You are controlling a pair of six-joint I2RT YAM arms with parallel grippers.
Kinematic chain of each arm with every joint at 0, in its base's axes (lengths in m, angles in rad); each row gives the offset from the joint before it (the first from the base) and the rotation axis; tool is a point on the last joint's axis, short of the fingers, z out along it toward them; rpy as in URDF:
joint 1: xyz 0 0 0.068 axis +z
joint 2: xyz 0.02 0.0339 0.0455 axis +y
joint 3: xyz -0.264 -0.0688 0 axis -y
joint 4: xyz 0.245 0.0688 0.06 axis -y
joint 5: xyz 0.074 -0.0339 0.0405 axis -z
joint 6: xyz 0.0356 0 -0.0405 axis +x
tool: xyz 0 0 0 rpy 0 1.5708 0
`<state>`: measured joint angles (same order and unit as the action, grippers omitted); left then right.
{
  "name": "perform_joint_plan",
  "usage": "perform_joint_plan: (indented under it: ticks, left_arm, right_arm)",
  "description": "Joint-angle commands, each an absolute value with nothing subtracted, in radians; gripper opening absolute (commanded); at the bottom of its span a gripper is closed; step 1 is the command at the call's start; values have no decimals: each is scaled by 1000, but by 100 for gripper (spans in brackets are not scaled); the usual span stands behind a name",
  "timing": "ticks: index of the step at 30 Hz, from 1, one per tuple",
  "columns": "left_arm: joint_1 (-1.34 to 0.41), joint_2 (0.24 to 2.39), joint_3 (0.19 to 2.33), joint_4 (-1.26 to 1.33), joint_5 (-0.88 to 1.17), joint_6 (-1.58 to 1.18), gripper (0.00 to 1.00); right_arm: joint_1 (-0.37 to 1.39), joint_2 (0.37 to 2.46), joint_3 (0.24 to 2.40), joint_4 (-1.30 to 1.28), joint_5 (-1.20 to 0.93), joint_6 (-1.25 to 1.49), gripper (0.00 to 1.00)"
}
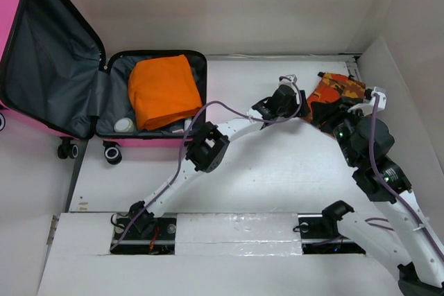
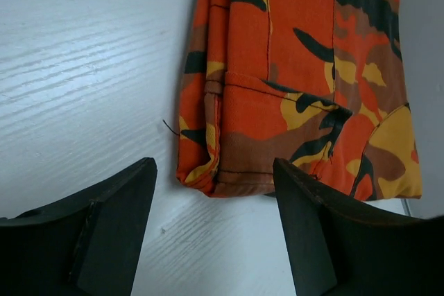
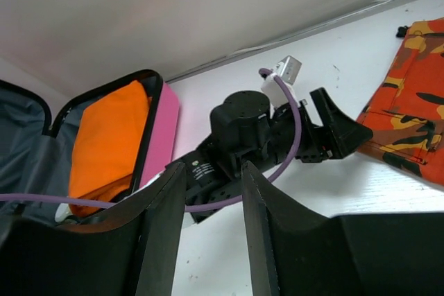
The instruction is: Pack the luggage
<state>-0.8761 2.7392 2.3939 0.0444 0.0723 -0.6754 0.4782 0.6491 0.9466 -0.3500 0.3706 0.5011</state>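
The open luggage [image 1: 48,60] holds an orange cloth [image 1: 164,91]; the camouflage garment [image 1: 334,95], far right, is not yet packed. My left claw [image 2: 214,192] and right claw [image 3: 214,185] stand apart, empty.

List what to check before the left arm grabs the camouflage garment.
1. Lid of the luggage open: ok.
2. The left gripper open, nothing held: ok.
3. Near corner of the camouflage garment centred ahead of the left jaws: ok.
4. The right gripper open and empty: ok.
5. Room left in the luggage beside the orange cloth: cannot tell.
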Motion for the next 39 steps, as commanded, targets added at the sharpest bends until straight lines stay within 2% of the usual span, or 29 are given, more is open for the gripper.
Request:
perform_joint_plan:
  ticks: [1,2,4,6,8,9,10,13,17,21,23,25,30,31,33,34,35,37,39]
  left_arm:
    - [-884,2750,2418,66,120,-699,64]
    - [-884,2750,2418,86,130,-709,64]
    - [-884,2750,2408,97,140,-709,56]
    - [-905,2750,2408,123,140,-709,43]
    - [-905,2750,2408,135,129,-709,27]
    - [-905,2750,2408,135,129,-719,3]
    - [-905,2750,2387,135,129,-719,0]
    - [-905,2663,2292,155,74,-709,0]
    - [-851,2436,1911,248,14,-677,0]
    - [-752,2252,1703,249,-54,-612,0]
    - [-681,2191,1666,239,-63,-589,0]
    - [-643,2180,1689,189,-52,-569,0]
    - [-597,2200,1882,40,-152,-511,0]
    - [-597,2213,1951,-4,-132,-497,7]
    - [-597,2223,2002,-63,-132,-497,32]
    - [-597,2197,1976,-75,-132,-511,52]
    - [-597,2197,1936,-65,-132,-511,59]
    - [-597,2106,1828,-26,-155,-541,67]
    - [-607,2033,1633,41,-216,-599,67]
  right_arm:
    - [472,638,939,-305,312,508,43]
    - [472,638,930,-293,302,508,43]
    - [472,650,919,-281,290,517,43]
    - [472,661,919,-272,275,517,43]
    - [472,672,910,-272,261,517,43]
    - [472,672,910,-272,252,517,43]
    - [472,672,910,-272,252,517,43]
    - [472,672,900,-272,252,517,43]
    - [472,654,874,-272,262,517,45]
    - [472,653,818,-272,262,517,45]
    - [472,653,798,-259,262,526,45]
    - [472,653,784,-250,271,535,49]
    - [472,696,743,-232,345,571,67]
    - [472,727,742,-232,369,590,73]
    - [472,759,733,-242,405,600,77]
    - [472,791,724,-218,405,610,77]
    - [472,807,724,-218,405,620,77]
    - [472,833,715,-189,391,629,77]
    - [472,853,706,-155,365,641,77]
